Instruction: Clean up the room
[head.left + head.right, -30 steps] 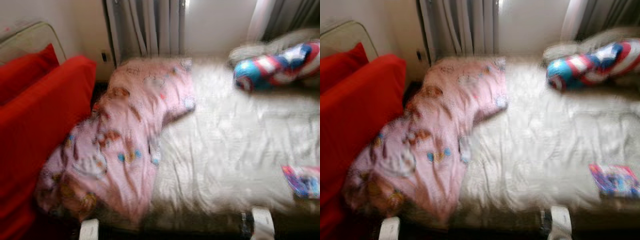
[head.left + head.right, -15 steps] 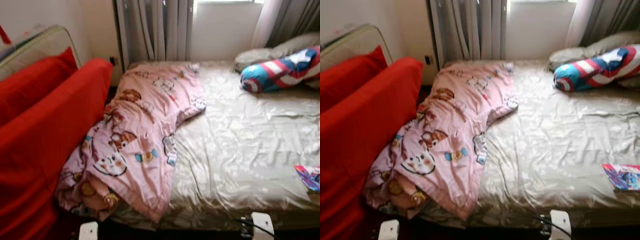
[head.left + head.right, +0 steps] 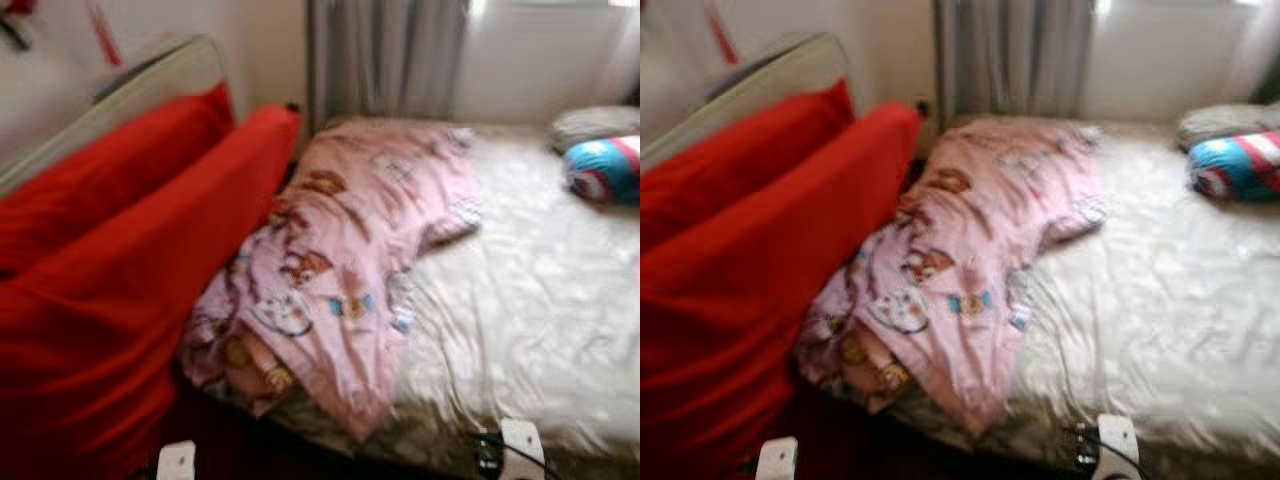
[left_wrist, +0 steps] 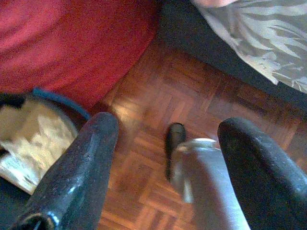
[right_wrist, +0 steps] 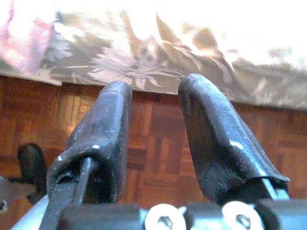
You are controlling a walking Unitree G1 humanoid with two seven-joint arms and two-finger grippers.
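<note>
Left eye view is showing a pink blanket (image 3: 345,270) with little animal pictures lying in a crumpled heap on the left side of the bed (image 3: 540,300). Its lower corner is hanging over the front edge of the bed, just beside a big red cushion (image 3: 120,300). Far back on the right, a round blue, red and white pillow (image 3: 605,168) is resting near the window.

I think the blanket is the thing to tidy. It is looking soft and floppy and fairly light, so it is likely going to sag and slide on the shiny sheet when pulled. The hanging corner at the front looks like the best place to pinch, because the cloth is bunching up thick there.

Both arms are hanging low by the wooden floor (image 4: 158,120). The left tool (image 4: 168,143) is wide open with nothing in it, pointing down at the floor near the red cushion. The right tool (image 5: 153,120) is open a little, also holding nothing, pointing at the floor below the edge of the bed cover.
</note>
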